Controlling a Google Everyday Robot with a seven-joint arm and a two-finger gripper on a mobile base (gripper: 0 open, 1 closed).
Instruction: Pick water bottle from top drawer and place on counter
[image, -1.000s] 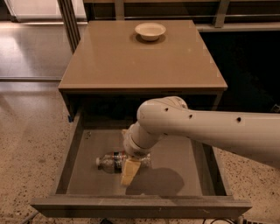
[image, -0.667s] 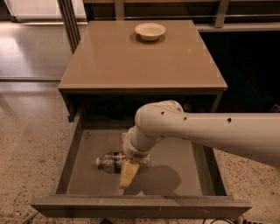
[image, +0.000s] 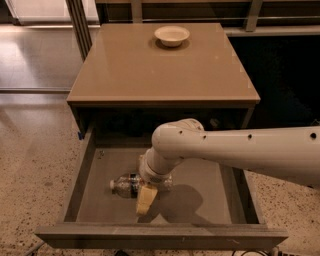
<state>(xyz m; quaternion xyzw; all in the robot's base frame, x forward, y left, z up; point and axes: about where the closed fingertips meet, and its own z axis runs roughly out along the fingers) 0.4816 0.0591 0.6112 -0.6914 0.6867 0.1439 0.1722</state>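
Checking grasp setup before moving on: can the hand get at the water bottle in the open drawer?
Probably yes. The drawer is pulled out, and the hand is down inside it, right at the water bottle, which lies uncovered on its side.

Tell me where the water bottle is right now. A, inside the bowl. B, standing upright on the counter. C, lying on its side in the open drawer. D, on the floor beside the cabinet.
C: the water bottle lies on its side on the bottom of the open drawer, with the gripper down in the drawer right at it; the counter holds only a bowl.
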